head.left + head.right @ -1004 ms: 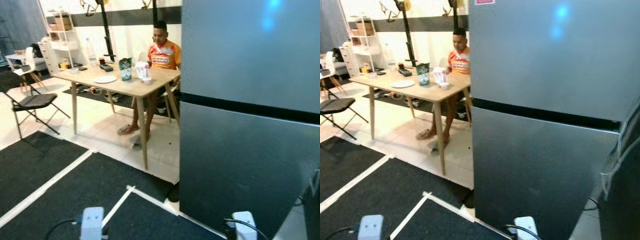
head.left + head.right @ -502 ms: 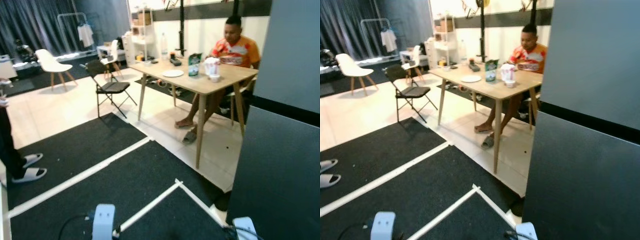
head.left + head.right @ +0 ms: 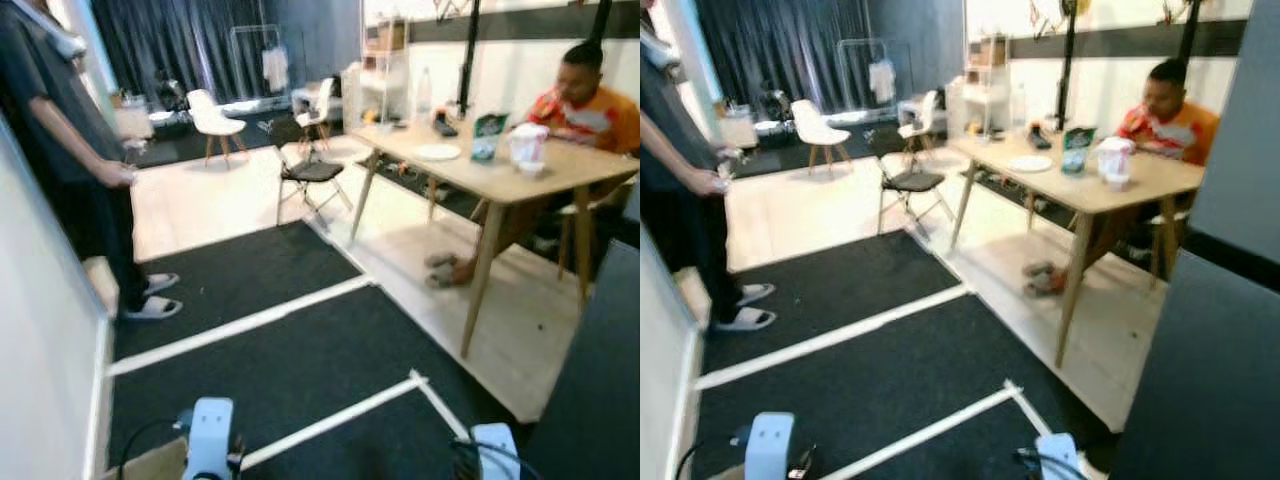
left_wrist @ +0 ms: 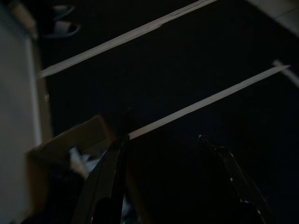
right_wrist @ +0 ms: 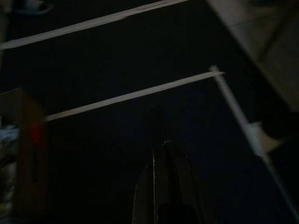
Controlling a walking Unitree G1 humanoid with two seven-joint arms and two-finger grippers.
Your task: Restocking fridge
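The fridge (image 3: 1205,370) is a dark grey slab at the right edge of the eye views, door closed. Both arms hang low over the black mat (image 3: 300,370), their white wrists at the bottom edge of the left eye view. My left gripper (image 4: 163,136) is open, its two black fingers spread over the dark mat. My right gripper (image 5: 166,143) is shut with nothing in it. An open cardboard box (image 4: 70,154) with pale items inside sits on the floor by my left side; it also shows as the box (image 5: 23,149) in the right wrist view.
A person (image 3: 70,150) stands at the left beside a white panel (image 3: 40,350). A wooden table (image 3: 480,165) holds a green pouch (image 3: 487,135), a white plastic bag and a plate (image 3: 437,152); another person (image 3: 590,100) sits behind it. A folding chair (image 3: 305,170) stands farther back.
The camera has swung to the left: the fridge slid from the middle to the right edge, and the standing person, white panel and cardboard box came into view.
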